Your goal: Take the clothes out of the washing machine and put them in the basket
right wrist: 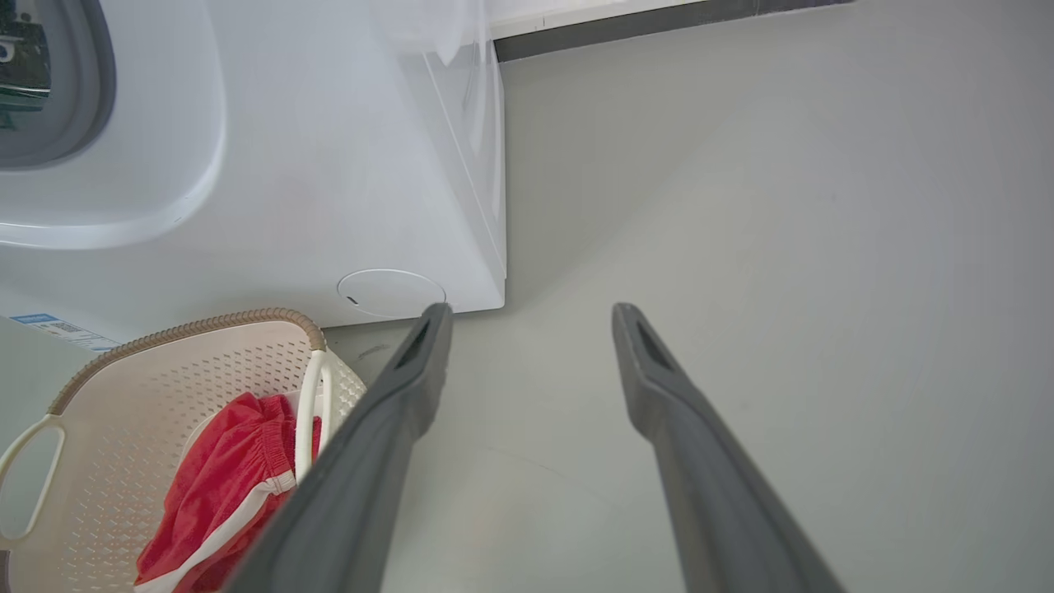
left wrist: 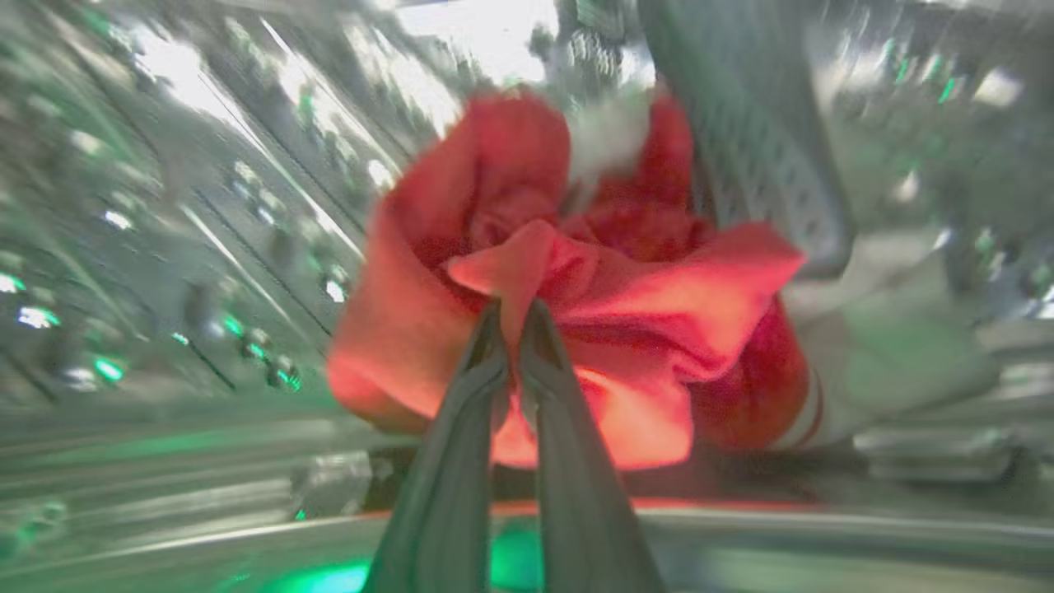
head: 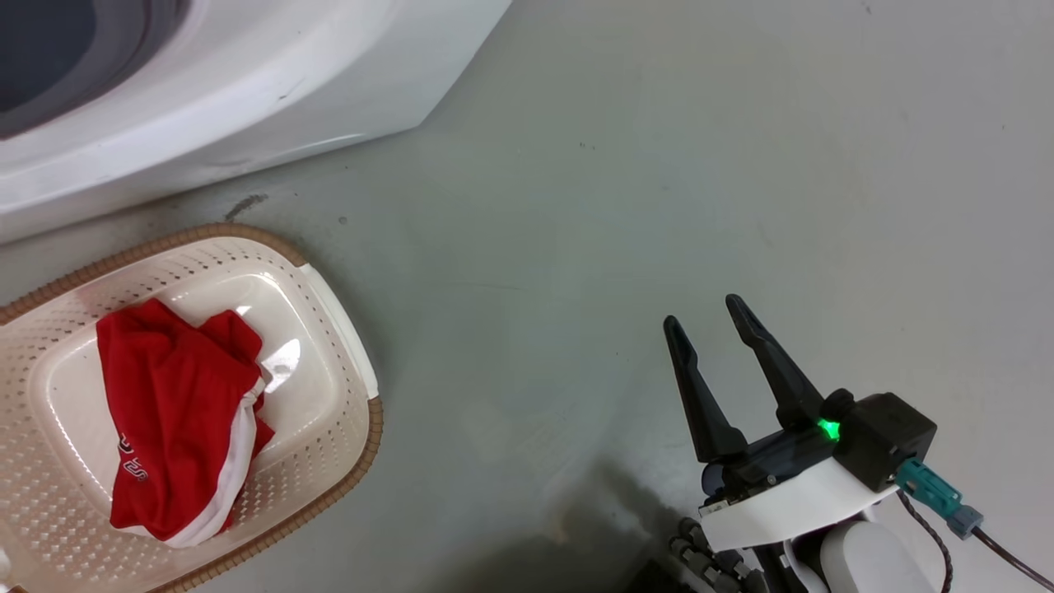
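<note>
A red garment with white trim lies in the cream basket on the floor at the lower left of the head view. It shows again as the garment in the basket in the right wrist view. Inside the washing machine's steel drum, my left gripper is shut on a fold of another red garment. My right gripper hangs open over bare floor, right of the basket, nothing between its fingers. The white washing machine stands behind the basket.
The grey floor spreads wide to the right of the washing machine and basket. A round service cover sits low on the machine's front. A dark baseboard runs along the far wall.
</note>
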Motion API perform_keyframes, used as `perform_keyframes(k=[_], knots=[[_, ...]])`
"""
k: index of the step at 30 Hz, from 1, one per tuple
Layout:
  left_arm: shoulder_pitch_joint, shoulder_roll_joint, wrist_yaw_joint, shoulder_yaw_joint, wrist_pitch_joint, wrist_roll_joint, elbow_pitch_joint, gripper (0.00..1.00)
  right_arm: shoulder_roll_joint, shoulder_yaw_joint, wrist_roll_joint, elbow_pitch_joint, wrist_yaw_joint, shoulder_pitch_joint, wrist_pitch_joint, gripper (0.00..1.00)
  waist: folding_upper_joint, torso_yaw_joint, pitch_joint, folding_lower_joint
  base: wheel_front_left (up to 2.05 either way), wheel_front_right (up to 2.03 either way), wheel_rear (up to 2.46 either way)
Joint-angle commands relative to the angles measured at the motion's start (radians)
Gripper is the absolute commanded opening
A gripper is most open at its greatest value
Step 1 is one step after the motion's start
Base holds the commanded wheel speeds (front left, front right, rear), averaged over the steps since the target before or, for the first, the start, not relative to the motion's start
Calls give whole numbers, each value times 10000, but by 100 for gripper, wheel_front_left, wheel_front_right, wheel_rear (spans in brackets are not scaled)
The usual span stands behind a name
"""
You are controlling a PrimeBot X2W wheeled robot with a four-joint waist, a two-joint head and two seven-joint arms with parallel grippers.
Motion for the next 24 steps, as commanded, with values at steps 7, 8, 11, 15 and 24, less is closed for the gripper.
perform_keyframes(k=[7,8,11,15,24], knots=[[1571,-217,508,516,-2475,-704,-1072,0,3,-377,-237,-1,-5,-27,-43,100,-1,252,-793,-1,0,0,0],[1735,-272,535,600,-2817,-803,-1140,0,4,-428,-252,-18,-5,-36,-25,100,-1,292,-894,-1,0,0,0],[2350,-537,590,747,-3849,-1078,-1206,0,1,-572,-319,12,-7,5,55,100,-1,417,-1338,-1,0,0,0],[3088,-898,575,931,-5047,-1460,-1104,0,1,-796,-393,-32,-5,197,171,100,-1,619,-1919,-1,0,0,0],[4524,-1686,201,1303,-7206,-2301,-278,0,0,-1277,-504,-107,-5,690,426,100,-1,965,-3313,-1,0,0,0]])
